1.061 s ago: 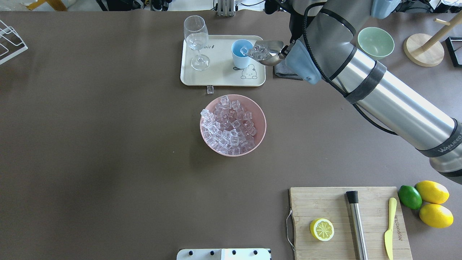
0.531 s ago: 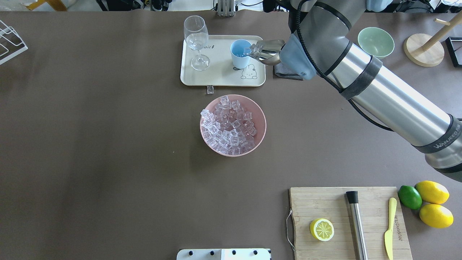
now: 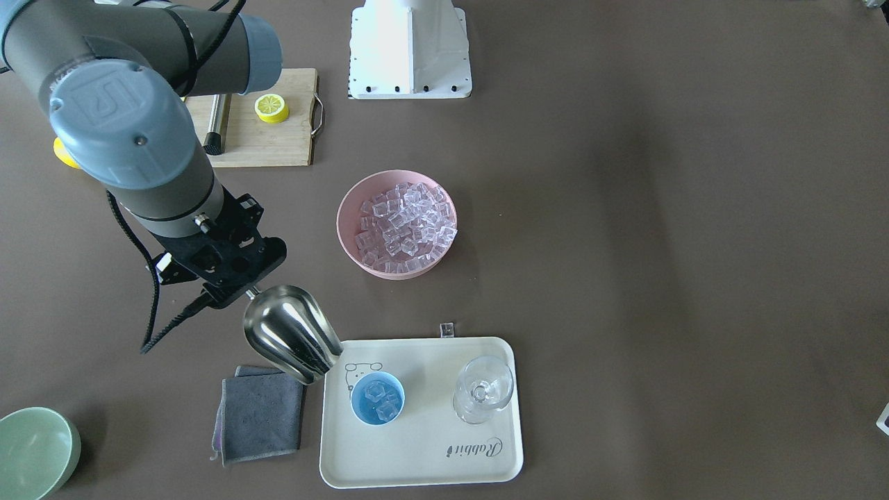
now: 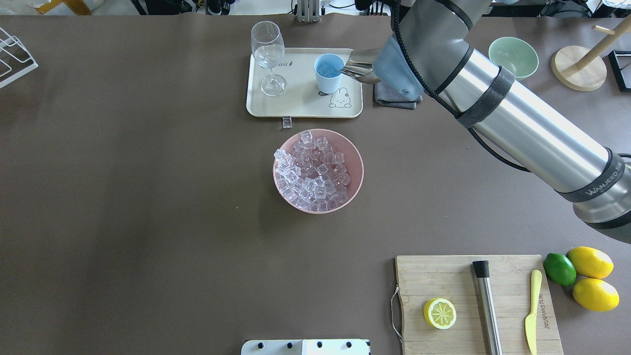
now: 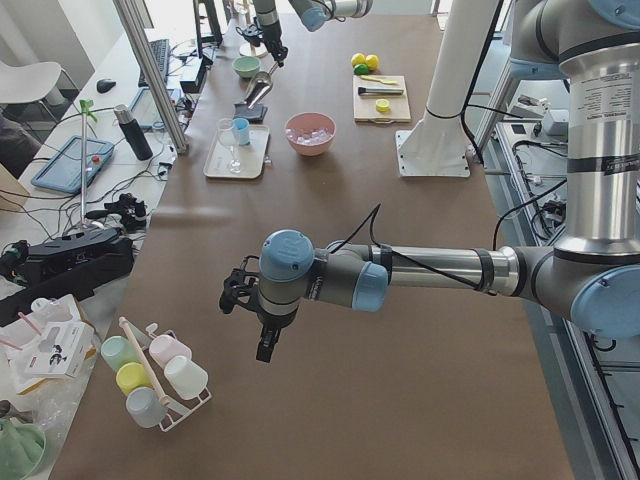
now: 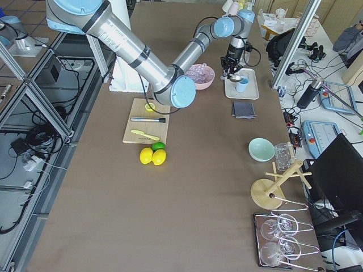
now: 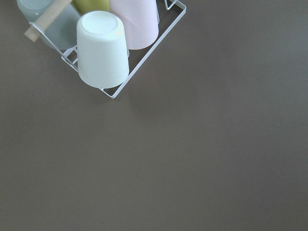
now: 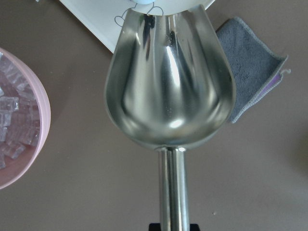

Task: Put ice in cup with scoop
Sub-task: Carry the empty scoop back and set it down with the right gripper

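Note:
My right gripper (image 3: 247, 290) is shut on the handle of the steel scoop (image 3: 292, 344). The scoop is tilted mouth-down, its lip at the rim of the light-blue cup (image 3: 377, 398) on the white tray (image 3: 417, 451). In the right wrist view the scoop (image 8: 168, 82) is empty. A few ice cubes (image 3: 378, 396) lie inside the cup. Many more ice cubes (image 4: 313, 172) fill the pink bowl (image 4: 356, 158). In the overhead view my wrist hides the gripper; the scoop (image 4: 359, 66) and cup (image 4: 329, 73) show. My left gripper (image 5: 268, 345) hovers far off; I cannot tell its state.
A wine glass (image 4: 268, 56) stands on the tray. One stray ice cube (image 4: 287, 122) lies at the tray's near edge. A grey cloth (image 3: 258, 413) lies beside the tray, with a green bowl (image 4: 512, 58) beyond it. A cutting board (image 4: 468, 296) and a cup rack (image 7: 103, 48) are far away.
The scoop has tipped further toward the cup and its ice has slid out into the cup. My right wrist has shifted a little left, and the scoop now shows empty.

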{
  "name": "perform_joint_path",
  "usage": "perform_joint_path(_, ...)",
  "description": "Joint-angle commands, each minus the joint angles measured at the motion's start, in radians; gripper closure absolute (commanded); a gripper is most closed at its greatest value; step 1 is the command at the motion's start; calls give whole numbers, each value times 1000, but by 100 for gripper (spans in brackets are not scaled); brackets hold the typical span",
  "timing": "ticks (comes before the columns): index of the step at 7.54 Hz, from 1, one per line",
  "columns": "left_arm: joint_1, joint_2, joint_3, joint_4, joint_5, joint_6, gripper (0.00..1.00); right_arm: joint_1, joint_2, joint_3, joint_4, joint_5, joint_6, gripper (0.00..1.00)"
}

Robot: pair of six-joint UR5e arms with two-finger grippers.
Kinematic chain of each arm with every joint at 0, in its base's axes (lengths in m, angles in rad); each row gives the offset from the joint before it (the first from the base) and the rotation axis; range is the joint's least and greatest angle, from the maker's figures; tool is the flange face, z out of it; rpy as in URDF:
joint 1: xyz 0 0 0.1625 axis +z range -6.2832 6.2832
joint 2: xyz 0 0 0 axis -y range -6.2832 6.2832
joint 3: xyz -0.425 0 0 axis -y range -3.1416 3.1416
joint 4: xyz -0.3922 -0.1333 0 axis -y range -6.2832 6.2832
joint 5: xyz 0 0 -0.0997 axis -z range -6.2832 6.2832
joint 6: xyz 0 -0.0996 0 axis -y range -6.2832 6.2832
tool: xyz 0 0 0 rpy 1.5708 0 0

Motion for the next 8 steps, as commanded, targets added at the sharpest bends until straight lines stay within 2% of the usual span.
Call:
perform_joint_path(1,6,-2,0,0,-1,0,1,61,-356,321,122,75,225,100)
perform_joint_path(2,6,-2,0,0,-1,0,1,110,-453,383,134,118,274,100)
perform_joint_path(4,6,-2,-1,0,-1,-1,1,211,-665,475,140,140,312,100)
perform_joint_path(5,6,0,-3,0,-1,-1,1,264,-765,497,197,173,314,100)
perform_joint_path(6,13,-2,-1,-2,-1,-1,1,274,-898,492,368,175,359,100)
perform_joint_path(7,25,-2,-1,-2,-1,0,1,274,-998,415,631,173,538,100)
perform_joint_path(8,26,-3,-1,-3,-1,-1,1,274,-1057,350,845,146,668,100)
